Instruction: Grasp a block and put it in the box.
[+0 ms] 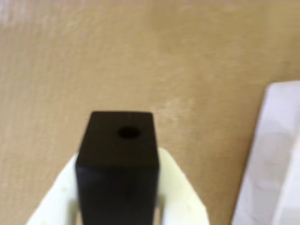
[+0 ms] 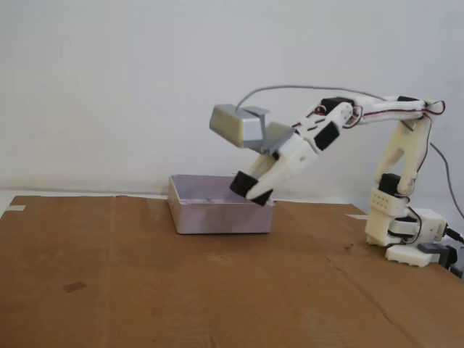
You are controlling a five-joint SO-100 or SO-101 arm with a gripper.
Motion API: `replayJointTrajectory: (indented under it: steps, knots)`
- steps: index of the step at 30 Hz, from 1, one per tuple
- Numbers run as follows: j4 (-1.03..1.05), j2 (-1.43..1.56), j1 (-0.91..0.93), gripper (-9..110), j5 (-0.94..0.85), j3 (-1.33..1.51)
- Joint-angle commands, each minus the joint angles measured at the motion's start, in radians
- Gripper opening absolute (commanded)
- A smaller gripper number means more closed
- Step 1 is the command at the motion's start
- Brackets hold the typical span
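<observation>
In the wrist view the matte black block, with a round hole in its end face, fills the lower middle, and my gripper is shut on it, one white finger showing on each side. The fixed view shows the block held in the air by my gripper, just above the right near corner of the pale lavender-grey box. A corner of the box enters the wrist view at the right edge, beside the block rather than under it.
Brown cardboard covers the table. The arm's white base stands at the right, with cables behind it. A grey camera module rides above the gripper. A small dark mark lies on the cardboard at left.
</observation>
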Motion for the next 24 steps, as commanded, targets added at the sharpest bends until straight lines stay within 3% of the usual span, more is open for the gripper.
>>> replayJointTrajectory:
  steps: [1,24]
  knots:
    - [-0.002,0.169,0.074,0,-0.012,-0.110]
    - [-0.017,0.095,0.480,0,-0.012,-0.121]
